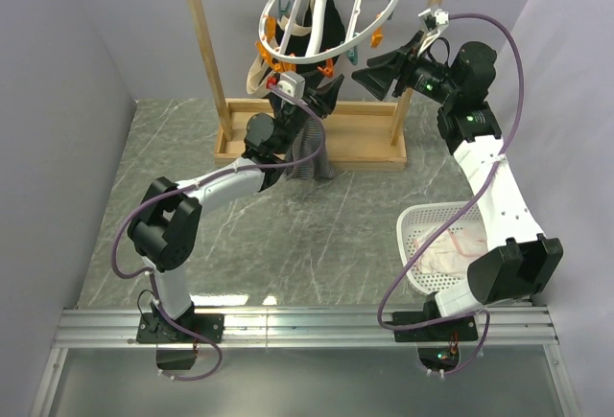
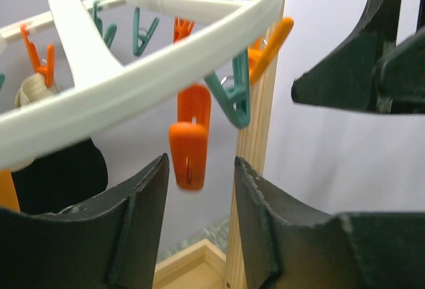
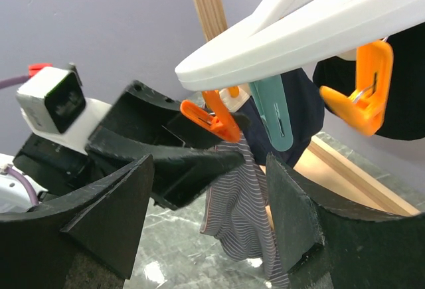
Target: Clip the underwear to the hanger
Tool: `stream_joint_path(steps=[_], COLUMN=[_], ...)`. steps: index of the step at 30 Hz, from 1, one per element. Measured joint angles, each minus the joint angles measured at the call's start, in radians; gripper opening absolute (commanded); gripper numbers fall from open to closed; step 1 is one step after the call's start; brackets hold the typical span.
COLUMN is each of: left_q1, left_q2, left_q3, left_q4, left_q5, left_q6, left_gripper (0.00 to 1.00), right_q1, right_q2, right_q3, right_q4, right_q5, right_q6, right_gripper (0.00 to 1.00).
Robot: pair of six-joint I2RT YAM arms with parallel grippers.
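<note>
The white ring hanger hangs from the wooden frame with orange and teal pins around its rim. The grey striped underwear dangles behind my left gripper; the exact grip is hidden. In the top view the underwear hangs under my left gripper. That left gripper is open with nothing between its jaws and an orange pin just beyond its tips. My right gripper is open and holds nothing, facing the left one from the right.
The wooden frame stands on its base at the back, with a post close to my left fingers. A dark garment hangs on the hanger. A white basket with a pinkish-white cloth sits under the right arm.
</note>
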Motion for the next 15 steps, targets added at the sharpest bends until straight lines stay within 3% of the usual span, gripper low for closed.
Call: stream_joint_path(steps=[15], left_q1=[0.000], left_q2=[0.007], left_q3=[0.026], left_q4=[0.016], left_q5=[0.018], left_q6=[0.016], left_gripper=[0.21], right_q1=[0.062], right_q2=[0.042], right_q3=[0.009], right_q4=[0.024], right_q5=[0.018], right_q6=[-0.009], right_gripper=[0.77])
